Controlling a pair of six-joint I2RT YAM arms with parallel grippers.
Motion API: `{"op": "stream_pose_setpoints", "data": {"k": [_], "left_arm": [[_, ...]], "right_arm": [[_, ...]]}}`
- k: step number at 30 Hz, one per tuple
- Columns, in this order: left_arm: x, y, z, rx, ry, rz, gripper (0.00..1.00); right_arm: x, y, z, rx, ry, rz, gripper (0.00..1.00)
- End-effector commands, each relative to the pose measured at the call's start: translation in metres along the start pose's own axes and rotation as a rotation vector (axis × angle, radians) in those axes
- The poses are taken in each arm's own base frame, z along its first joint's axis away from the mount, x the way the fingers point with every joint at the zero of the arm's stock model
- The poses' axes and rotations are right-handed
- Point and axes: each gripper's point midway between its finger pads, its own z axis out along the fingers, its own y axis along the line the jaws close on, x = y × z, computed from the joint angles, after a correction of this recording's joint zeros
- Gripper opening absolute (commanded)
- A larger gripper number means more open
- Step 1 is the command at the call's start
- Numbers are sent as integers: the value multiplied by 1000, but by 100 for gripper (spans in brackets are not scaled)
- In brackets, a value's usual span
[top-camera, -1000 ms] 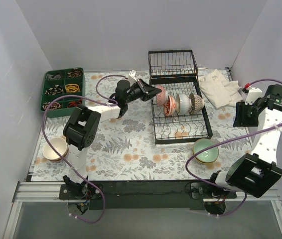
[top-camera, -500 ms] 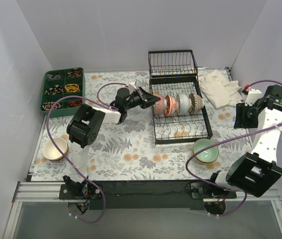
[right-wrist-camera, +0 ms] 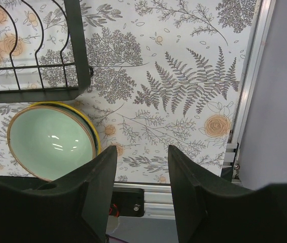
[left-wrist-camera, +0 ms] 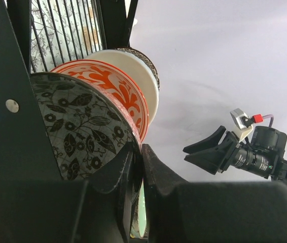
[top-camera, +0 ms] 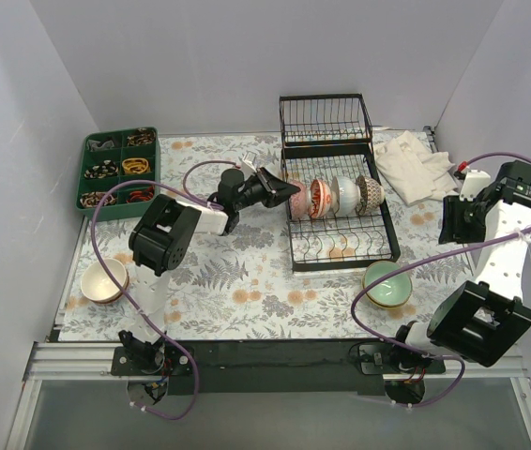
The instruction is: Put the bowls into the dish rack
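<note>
— What has the left gripper [left-wrist-camera: 138,169] got?
— Its fingers pinch the rim of the black-flowered bowl [left-wrist-camera: 82,131], on edge just ahead of them in the dish rack [top-camera: 341,251], flat against the red-orange bowl [left-wrist-camera: 114,87] in the row
— And the right gripper [right-wrist-camera: 142,152]?
— Fingers apart, empty; the pale green bowl [right-wrist-camera: 49,142] sits mouth-up below it, outside the rack, nearer this arm
</note>
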Motion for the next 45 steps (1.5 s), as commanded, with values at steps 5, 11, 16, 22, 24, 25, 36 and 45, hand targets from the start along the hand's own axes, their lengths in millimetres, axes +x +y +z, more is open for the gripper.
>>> {"op": "stream_pose_setpoints", "data": {"k": [5, 11, 16, 22, 24, 25, 36, 45], "left_arm": [[-10, -20, 5, 5, -12, -9, 38], [-16, -34, 0, 10, -3, 14, 48], [-30, -42, -12, -4, -17, 35, 51], [-35, -75, -33, 28, 15, 75, 52], [-35, -93, -41, 71, 31, 145, 50], [-28, -102, -44, 102, 74, 187, 49], [-12, -66, -29, -20, 208, 586, 45], [-37, -48, 4, -153, 172, 696, 44]], "right_arm": [[3, 5, -1, -9, -27, -7, 54], [2, 7, -4, -7, -49, -12, 53], [7, 10, -5, -8, -56, -18, 54], [10, 13, -7, -4, -67, -22, 54], [11, 13, -7, -2, -67, -23, 54], [12, 14, -7, -6, -70, -25, 53], [2, 19, -11, -26, -115, -28, 53], [5, 21, -11, -30, -117, -30, 54]]}}
